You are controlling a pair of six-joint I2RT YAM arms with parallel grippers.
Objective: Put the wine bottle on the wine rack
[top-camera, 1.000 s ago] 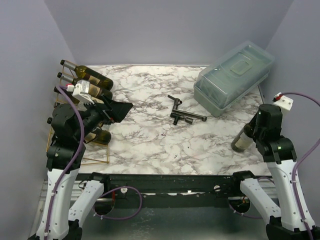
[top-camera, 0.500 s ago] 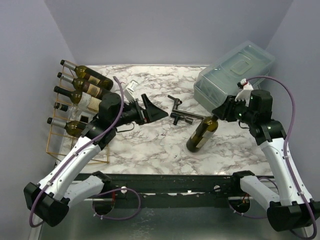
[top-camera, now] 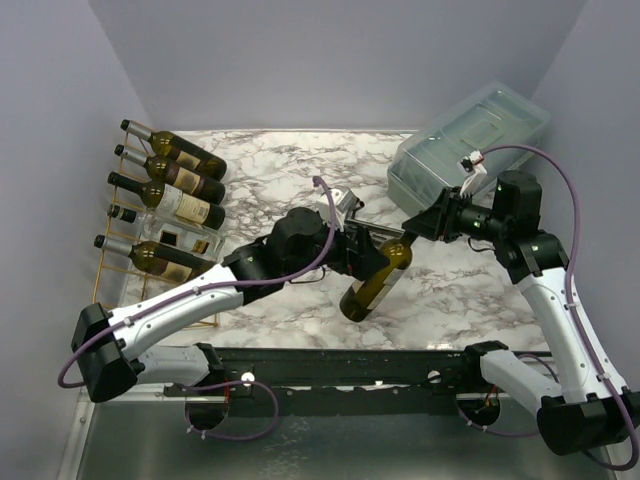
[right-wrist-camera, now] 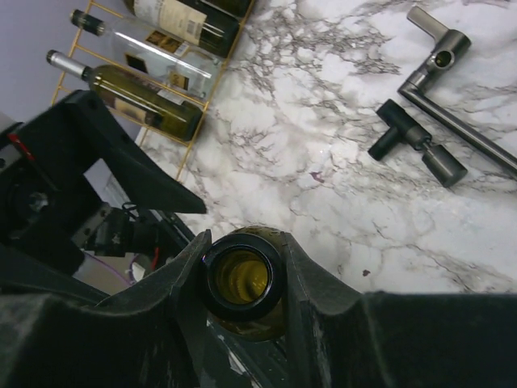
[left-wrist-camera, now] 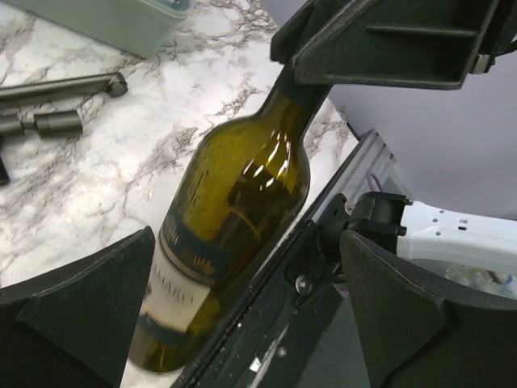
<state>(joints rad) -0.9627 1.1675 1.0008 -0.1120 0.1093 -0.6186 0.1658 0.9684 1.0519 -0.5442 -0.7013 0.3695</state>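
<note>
A dark green wine bottle [top-camera: 368, 288] with a white and blue label hangs tilted above the table's middle front. My right gripper [top-camera: 410, 233] is shut on its neck; in the right wrist view the open mouth [right-wrist-camera: 242, 279] sits between the two fingers. My left gripper [top-camera: 376, 257] is open, its wide jaws on either side of the bottle's body [left-wrist-camera: 234, 202] without touching it. The gold wire wine rack [top-camera: 112, 290] stands at the far left and holds several bottles lying on their sides; it also shows in the right wrist view [right-wrist-camera: 182, 158].
A translucent grey lidded box [top-camera: 470, 150] sits at the back right. A black metal tool in pieces [right-wrist-camera: 428, 89] lies on the marble behind the bottle, also in the left wrist view [left-wrist-camera: 56, 87]. The black front rail [top-camera: 340, 365] runs in front of the bottle.
My right arm has carried the bottle from the right edge towards the middle and lifted it. My left arm has swung away from the rack to the bottle, jaws open.
</note>
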